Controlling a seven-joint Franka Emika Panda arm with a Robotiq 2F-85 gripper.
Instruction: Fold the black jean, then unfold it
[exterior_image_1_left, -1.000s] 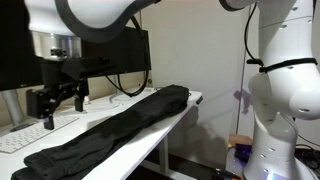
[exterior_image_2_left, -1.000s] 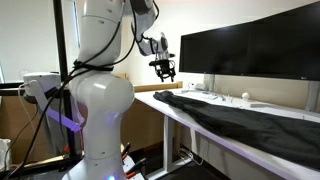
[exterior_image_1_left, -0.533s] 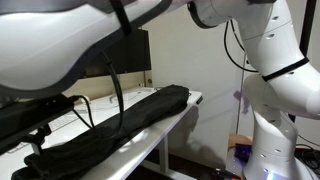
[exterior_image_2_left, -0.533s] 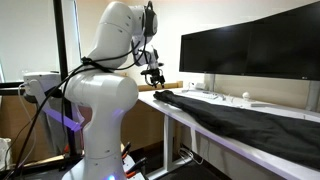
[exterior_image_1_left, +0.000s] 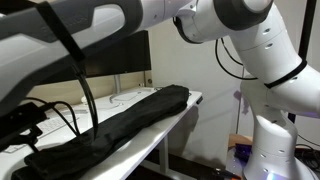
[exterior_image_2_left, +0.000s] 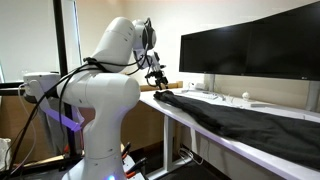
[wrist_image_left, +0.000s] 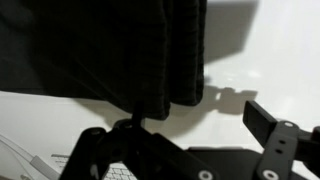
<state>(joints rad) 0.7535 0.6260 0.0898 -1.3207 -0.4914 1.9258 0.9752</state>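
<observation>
The black jean (exterior_image_1_left: 140, 112) lies stretched lengthwise along the white desk (exterior_image_1_left: 175, 125), and it also shows in an exterior view (exterior_image_2_left: 240, 120). My gripper (exterior_image_2_left: 157, 80) hangs just above the jean's near end by the desk's end edge. In the wrist view the gripper (wrist_image_left: 200, 120) is open. One finger is at the dark fabric's edge (wrist_image_left: 150, 50) and the other is over bare white desk (wrist_image_left: 260, 60). Nothing is held. My arm, close to the camera, blocks much of an exterior view (exterior_image_1_left: 80, 40).
Large dark monitors (exterior_image_2_left: 250, 55) stand along the back of the desk. Small white items (exterior_image_2_left: 245, 98) and cables lie between them and the jean. A keyboard corner (wrist_image_left: 25, 150) shows in the wrist view. The robot base (exterior_image_2_left: 95, 120) stands off the desk's long front side.
The arm has swung over and lowered the gripper from above the desk's end down to the jean's end. The jean has not moved.
</observation>
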